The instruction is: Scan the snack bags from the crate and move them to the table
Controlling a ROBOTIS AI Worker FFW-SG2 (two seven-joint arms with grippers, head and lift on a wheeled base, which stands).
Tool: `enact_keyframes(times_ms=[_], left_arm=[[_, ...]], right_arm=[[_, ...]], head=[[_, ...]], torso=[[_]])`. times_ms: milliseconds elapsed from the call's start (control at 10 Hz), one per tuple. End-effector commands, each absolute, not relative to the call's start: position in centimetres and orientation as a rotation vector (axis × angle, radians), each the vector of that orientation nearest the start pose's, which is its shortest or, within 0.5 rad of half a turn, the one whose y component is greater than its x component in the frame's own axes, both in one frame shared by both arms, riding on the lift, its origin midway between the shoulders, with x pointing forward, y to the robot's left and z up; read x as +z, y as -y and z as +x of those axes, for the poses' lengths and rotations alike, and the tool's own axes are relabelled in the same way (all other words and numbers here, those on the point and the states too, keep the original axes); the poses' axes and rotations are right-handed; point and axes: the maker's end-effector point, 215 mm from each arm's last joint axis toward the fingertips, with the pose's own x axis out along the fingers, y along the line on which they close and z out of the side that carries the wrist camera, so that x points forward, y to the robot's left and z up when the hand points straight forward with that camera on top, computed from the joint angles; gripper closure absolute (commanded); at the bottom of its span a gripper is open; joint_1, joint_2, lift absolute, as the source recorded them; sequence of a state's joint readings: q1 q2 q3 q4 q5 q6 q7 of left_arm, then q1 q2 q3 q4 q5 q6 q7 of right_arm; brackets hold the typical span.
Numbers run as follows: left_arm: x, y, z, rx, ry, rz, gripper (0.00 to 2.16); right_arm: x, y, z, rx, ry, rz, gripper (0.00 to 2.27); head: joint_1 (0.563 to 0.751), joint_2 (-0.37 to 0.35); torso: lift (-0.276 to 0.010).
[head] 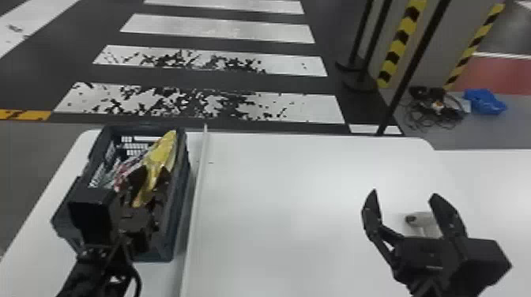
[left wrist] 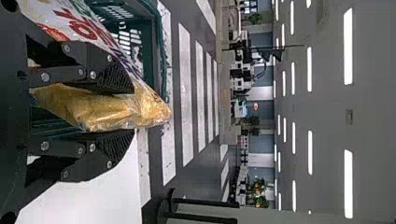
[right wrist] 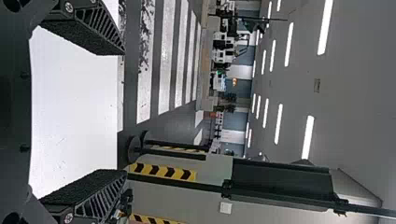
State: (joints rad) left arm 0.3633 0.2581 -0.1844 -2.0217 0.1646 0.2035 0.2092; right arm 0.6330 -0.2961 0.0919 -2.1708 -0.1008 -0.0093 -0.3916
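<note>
Head view, left gripper clamping yellow bag, right gripper spread wide

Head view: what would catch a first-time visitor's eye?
Probably the bright yellow snack bag between the left gripper's fingers, at the dark crate on the left. Next, the empty right gripper, wide open above the white table. Beyond, worn crosswalk stripes cross the floor.
</note>
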Motion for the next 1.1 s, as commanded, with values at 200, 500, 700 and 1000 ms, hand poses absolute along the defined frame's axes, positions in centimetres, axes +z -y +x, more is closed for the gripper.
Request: enact_keyframes(times_ms=[200, 500, 700, 1000], left_arm=[[-36.0, -19.6, 47.5, -0.041, -0.136, 0.072, 1.83], [-32.9, -19.3, 46.9, 0.004, -0.066, 0.147, 1.83], [-30.6, -19.9, 46.5, 0.032, -0.024, 0.165, 1.83], [-27.2, -19.5, 45.2, 0.043, 0.038, 0.235, 1.82]], right_arm=[[-31.9, 27.1, 40.2, -0.151, -0.018, -0.091, 0.09], [-31.7, 27.0, 40.1, -0.147, -0.015, -0.089, 0.09], [-31.5, 26.8, 40.0, -0.144, -0.012, -0.085, 0.09], [-31.3, 26.7, 39.8, -0.142, -0.011, -0.083, 0.09]], head=[[0.695, -0.093], [0.695, -0.094], [0.695, -0.095], [0.695, -0.086]], torso=[[-0.095], [-0.095], [-0.095], [-0.095]])
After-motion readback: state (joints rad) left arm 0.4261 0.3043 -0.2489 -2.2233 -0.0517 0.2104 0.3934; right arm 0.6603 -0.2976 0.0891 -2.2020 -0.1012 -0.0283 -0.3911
